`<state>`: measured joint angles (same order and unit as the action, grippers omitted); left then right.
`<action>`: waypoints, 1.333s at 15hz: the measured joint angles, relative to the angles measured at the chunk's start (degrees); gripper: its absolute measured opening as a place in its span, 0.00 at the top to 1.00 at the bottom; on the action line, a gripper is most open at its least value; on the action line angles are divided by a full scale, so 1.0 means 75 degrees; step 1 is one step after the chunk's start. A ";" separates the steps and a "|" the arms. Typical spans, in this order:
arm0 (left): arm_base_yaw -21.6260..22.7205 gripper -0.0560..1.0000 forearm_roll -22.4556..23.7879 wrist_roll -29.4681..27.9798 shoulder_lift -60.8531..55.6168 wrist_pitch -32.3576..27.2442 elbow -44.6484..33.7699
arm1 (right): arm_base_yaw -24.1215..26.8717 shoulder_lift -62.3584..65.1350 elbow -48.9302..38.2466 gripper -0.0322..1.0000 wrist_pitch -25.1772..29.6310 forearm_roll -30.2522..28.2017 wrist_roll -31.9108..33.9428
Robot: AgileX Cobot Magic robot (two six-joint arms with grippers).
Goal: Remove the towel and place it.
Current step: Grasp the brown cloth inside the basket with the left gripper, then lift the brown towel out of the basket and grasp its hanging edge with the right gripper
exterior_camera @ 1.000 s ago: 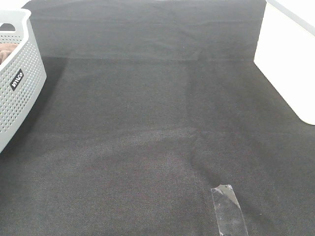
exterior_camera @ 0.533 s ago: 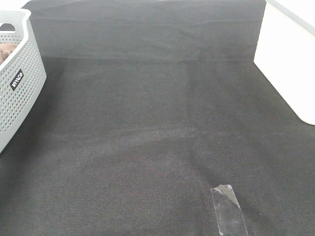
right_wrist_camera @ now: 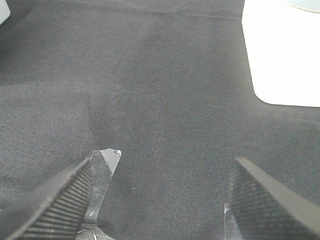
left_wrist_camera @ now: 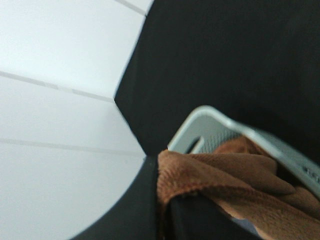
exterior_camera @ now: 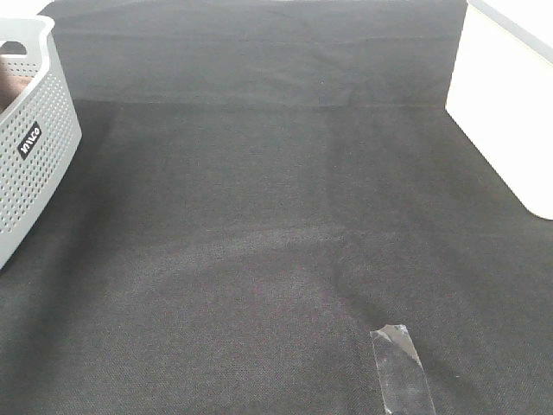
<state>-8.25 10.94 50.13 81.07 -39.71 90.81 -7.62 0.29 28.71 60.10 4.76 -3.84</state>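
The brown towel (left_wrist_camera: 215, 172) bulges over the rim of the grey perforated basket (left_wrist_camera: 235, 127) in the left wrist view. My left gripper (left_wrist_camera: 165, 215) is shut on a fold of it, with the dark fingers (left_wrist_camera: 132, 212) either side of the cloth. In the exterior view only the basket (exterior_camera: 34, 147) shows at the far left edge, with a sliver of brown towel (exterior_camera: 7, 86) inside; neither arm appears there. My right gripper (right_wrist_camera: 160, 200) hangs open over the black cloth with nothing between its ribbed fingers (right_wrist_camera: 55, 200).
A black cloth (exterior_camera: 276, 199) covers the table. A strip of clear tape (exterior_camera: 402, 367) is stuck near the front right, also close to my right fingers as tape (right_wrist_camera: 102, 175). A white surface (exterior_camera: 510, 104) borders the cloth on the right.
Less brown towel shows inside the basket in the exterior view than a second ago. The basket, the tape and the cloth have not moved.
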 joint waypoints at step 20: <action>-0.4095 0.95 -0.1001 -0.0779 -0.0772 0.0489 0.0000 | 0.0000 -0.8274 0.0168 0.29 -0.2513 1.1459 -1.2903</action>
<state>-38.96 3.44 44.29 75.29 -36.04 90.81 -7.62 -61.76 29.97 41.25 90.70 -100.61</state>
